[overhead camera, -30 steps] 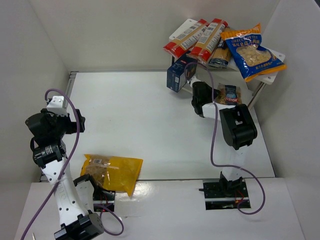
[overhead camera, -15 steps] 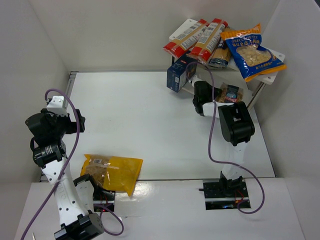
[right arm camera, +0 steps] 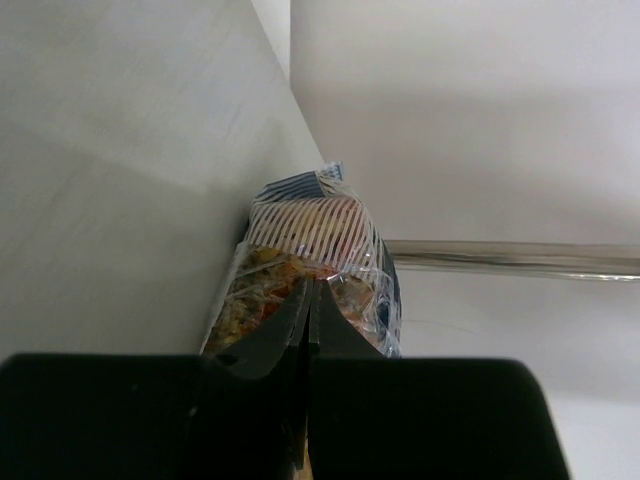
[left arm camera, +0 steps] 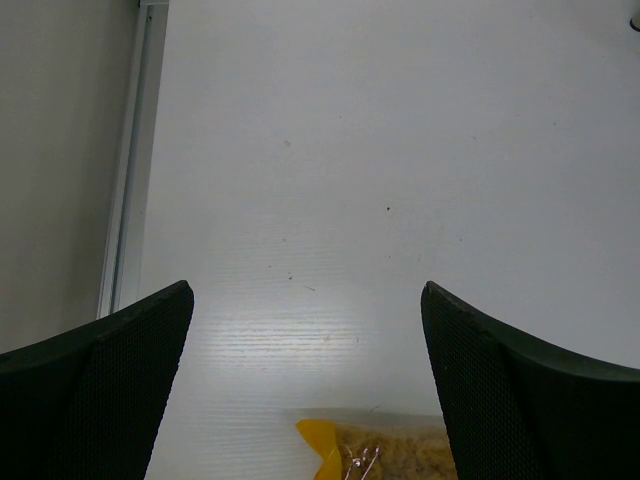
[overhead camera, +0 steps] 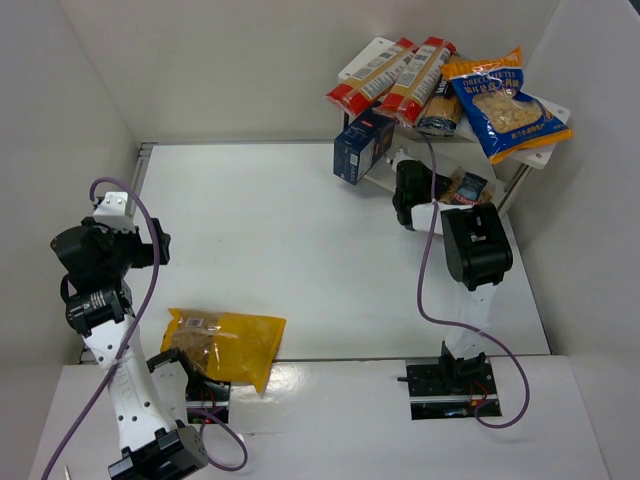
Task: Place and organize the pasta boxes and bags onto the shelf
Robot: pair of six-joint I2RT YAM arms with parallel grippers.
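Note:
My right gripper (overhead camera: 441, 193) is shut on the small clear bag of spiral pasta (overhead camera: 466, 187) and holds it under the top board of the white shelf (overhead camera: 546, 158). In the right wrist view the jaws (right arm camera: 310, 287) pinch the edge of the bag (right arm camera: 305, 232). Two spaghetti boxes (overhead camera: 373, 75) (overhead camera: 420, 74) and the blue-and-orange bag (overhead camera: 505, 100) lie on the top board. The navy box (overhead camera: 360, 146) leans at the shelf's left end. The yellow bag (overhead camera: 225, 343) lies on the table near the front left. My left gripper (overhead camera: 150, 245) is open and empty, with the yellow bag's corner (left arm camera: 335, 450) below it.
A dark package (overhead camera: 440, 112) lies between the spaghetti boxes and the blue-and-orange bag. White walls close in the table at the left, back and right. A metal shelf leg (right arm camera: 520, 258) runs beside the held bag.
My right gripper has pushed the small clear bag to the right and further under the shelf's top board. The left arm has not moved.

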